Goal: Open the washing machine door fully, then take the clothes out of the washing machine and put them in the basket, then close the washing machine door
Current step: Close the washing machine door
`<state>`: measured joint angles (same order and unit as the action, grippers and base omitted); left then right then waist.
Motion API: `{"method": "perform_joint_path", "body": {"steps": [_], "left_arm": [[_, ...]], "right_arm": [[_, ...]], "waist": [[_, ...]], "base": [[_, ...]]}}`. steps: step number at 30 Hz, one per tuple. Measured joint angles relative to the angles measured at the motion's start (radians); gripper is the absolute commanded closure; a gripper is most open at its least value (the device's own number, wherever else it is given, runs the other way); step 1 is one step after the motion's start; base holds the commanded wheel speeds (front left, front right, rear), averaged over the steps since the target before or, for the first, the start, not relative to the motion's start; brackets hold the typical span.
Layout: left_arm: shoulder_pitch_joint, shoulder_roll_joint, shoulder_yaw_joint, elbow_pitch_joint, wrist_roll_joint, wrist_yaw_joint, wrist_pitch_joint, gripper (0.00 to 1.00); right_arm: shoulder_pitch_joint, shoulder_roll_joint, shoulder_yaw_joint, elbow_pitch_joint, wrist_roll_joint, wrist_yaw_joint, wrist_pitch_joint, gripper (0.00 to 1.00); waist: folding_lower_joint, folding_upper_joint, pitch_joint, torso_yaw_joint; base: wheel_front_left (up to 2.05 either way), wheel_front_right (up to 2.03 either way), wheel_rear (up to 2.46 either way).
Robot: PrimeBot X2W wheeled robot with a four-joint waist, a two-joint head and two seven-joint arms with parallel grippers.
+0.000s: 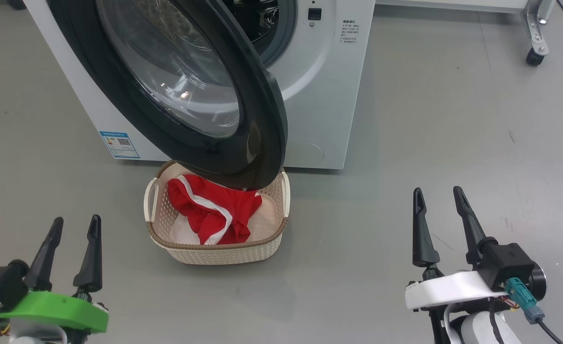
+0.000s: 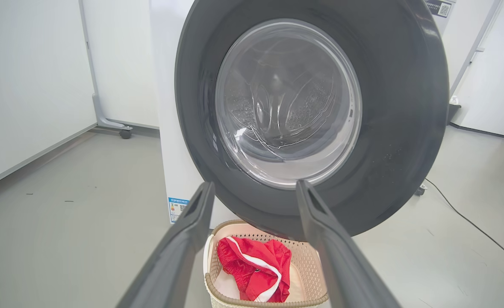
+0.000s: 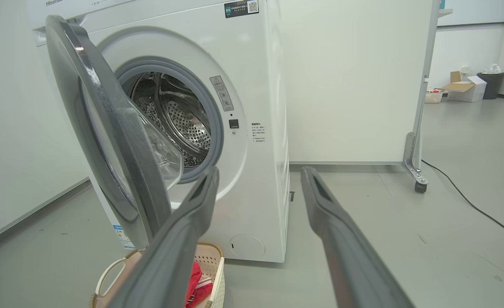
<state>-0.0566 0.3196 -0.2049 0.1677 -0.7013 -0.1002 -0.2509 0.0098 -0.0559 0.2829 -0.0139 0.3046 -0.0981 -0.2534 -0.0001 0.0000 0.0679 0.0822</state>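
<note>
The washing machine (image 1: pixel 331 102) (image 3: pixel 260 171) stands ahead with its black-rimmed door (image 1: pixel 185 86) (image 2: pixel 311 115) (image 3: pixel 106 141) swung partly open over the basket. The cream basket (image 1: pixel 224 251) (image 2: pixel 307 265) (image 3: pixel 213 265) sits on the floor right below the door, holding red clothes (image 1: pixel 214 212) (image 2: pixel 256 269) with white trim. The steel drum (image 3: pixel 179 119) looks bare where it shows. My left gripper (image 1: pixel 73 224) (image 2: pixel 254 188) is open, low at the left, well short of the basket. My right gripper (image 1: pixel 438 194) (image 3: pixel 260 173) is open, off to the basket's right.
A white partition on castors (image 1: pixel 534 52) (image 3: pixel 416 179) stands right of the machine, with a black cable (image 3: pixel 470 201) trailing across the grey floor. Another panel frame with a castor (image 2: pixel 125 132) stands to the machine's left. Boxes and a bin (image 3: pixel 470 85) lie far off.
</note>
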Motion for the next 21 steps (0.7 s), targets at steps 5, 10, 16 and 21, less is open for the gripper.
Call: {"method": "perform_joint_path", "body": {"steps": [5,10,16,21], "left_arm": [[0.007,-0.014,0.003,0.000,0.012,-0.003,0.000,0.00],[0.007,-0.021,0.007,0.000,0.027,-0.008,0.000,0.00],[0.019,-0.025,0.010,0.000,0.043,-0.011,0.000,0.00],[0.020,-0.026,0.009,-0.005,0.052,-0.012,0.000,0.00]], "right_arm": [[0.001,0.000,-0.001,0.005,0.000,0.001,0.000,0.00],[0.004,0.000,-0.001,0.006,0.000,0.005,0.000,0.00],[0.009,0.001,-0.001,0.007,0.000,0.009,0.000,0.00],[0.010,0.001,0.005,-0.003,-0.008,0.011,0.000,0.77]], "waist": [[0.0000,0.0000,-0.005,-0.001],[0.0000,0.0000,-0.007,-0.003],[0.0000,0.0000,-0.006,-0.004],[0.0001,0.0000,0.007,-0.003]], "base": [[0.00,0.00,0.00],[0.00,0.00,0.00],[0.00,0.00,0.00],[0.00,0.00,0.00]]}}
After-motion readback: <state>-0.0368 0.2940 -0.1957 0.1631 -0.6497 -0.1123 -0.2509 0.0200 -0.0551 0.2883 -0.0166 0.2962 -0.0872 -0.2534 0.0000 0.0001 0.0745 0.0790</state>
